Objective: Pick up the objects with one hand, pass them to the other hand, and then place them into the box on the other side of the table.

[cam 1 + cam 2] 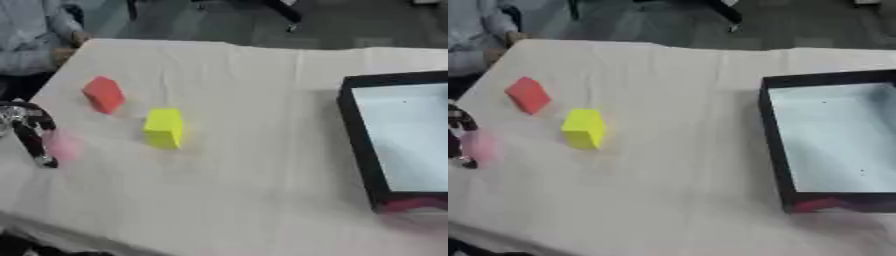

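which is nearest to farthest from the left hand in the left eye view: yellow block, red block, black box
From the left hand at the left edge:
1. red block, just up and right of the hand
2. yellow block, further right, toward the table's middle
3. black box, far across at the right edge

The two blocks are fairly close to call; the box is plainly last.

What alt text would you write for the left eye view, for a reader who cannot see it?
The robot's left hand reaches in at the left edge of a table covered with a pale cloth, beside a blurred pink shape. A red block and a yellow block lie nearby, apart. A black-walled box sits at the right.
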### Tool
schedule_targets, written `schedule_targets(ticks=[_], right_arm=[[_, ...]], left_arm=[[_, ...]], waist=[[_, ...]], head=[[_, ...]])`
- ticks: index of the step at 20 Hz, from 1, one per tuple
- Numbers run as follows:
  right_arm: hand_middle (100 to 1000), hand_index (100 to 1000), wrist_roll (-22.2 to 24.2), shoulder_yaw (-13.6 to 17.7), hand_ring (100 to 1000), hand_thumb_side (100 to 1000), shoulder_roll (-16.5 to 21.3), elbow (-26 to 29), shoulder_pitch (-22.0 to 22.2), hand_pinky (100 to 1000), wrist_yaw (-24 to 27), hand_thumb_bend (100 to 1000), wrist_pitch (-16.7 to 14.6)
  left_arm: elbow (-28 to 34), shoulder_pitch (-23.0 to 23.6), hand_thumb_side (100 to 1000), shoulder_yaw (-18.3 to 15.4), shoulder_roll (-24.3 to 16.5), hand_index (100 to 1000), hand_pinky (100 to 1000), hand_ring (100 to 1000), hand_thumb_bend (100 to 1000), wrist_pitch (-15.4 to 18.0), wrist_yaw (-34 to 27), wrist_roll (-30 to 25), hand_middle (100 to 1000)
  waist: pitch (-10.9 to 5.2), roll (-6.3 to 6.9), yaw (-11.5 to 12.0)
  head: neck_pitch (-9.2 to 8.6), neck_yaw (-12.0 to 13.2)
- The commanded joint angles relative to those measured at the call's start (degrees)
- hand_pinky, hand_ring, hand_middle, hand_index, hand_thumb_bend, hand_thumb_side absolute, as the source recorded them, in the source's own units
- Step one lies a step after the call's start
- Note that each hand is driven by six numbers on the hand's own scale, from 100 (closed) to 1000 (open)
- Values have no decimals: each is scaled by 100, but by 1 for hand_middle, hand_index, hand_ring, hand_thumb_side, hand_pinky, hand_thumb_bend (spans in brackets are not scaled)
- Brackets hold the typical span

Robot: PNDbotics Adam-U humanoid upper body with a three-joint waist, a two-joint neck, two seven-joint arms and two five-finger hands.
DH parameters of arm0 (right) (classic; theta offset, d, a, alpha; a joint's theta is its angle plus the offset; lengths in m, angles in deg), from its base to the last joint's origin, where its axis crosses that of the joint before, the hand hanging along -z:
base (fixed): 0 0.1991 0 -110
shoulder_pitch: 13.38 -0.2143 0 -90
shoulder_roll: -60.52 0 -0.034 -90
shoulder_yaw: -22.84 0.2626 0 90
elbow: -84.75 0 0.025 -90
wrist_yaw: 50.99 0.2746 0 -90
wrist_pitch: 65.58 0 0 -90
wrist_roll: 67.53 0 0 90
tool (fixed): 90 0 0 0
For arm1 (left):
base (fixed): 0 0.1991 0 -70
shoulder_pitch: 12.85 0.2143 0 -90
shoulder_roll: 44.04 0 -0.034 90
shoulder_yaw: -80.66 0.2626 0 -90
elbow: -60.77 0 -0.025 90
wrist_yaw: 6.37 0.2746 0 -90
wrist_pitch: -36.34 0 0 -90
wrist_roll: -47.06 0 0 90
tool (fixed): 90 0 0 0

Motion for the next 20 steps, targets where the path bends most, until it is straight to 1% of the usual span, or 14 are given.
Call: schedule_targets(ticks=[1, 8, 10, 15, 18, 20], right_arm=[[1000, 1000, 26, 24, 1000, 292, 83, 121, -42, 1000, -43, 615, -1], [1000, 1000, 33, 26, 1000, 291, 79, 121, -39, 1000, -58, 614, 6], [1000, 1000, 33, 27, 1000, 291, 81, 121, -40, 1000, -57, 614, 6], [1000, 1000, 23, 34, 1000, 290, 97, 121, -33, 1000, -34, 614, -3], [1000, 1000, 16, 40, 1000, 290, 110, 121, -20, 1000, -24, 614, -11], [1000, 1000, 17, 41, 1000, 289, 117, 121, -12, 1000, -20, 613, -18]], left_arm=[[9, -62, 100, -77, -136, 803, 902, 939, 570, -39, -95, 67, 841], [-37, -58, 100, -42, -122, 689, 890, 926, 476, -43, -108, -82, 814], [-33, -63, 100, -28, -127, 639, 883, 917, 418, -37, -63, -153, 801], [123, -88, 100, -26, -199, 597, 870, 900, 414, 10, -44, -222, 786], [412, -66, 100, -13, -305, 568, 867, 892, 405, -6, -134, -185, 781], [697, -32, 100, -1, -407, 551, 862, 887, 414, -57, -207, -129, 776]], waist=[[17, -59, -13], [19, -49, -30], [17, -50, -28], [0, -56, -7], [-11, -58, 13], [-17, -60, 25]], head=[[-52, 27], [-44, 57], [-38, 63], [-19, 37], [-15, -31], [-18, -89]])
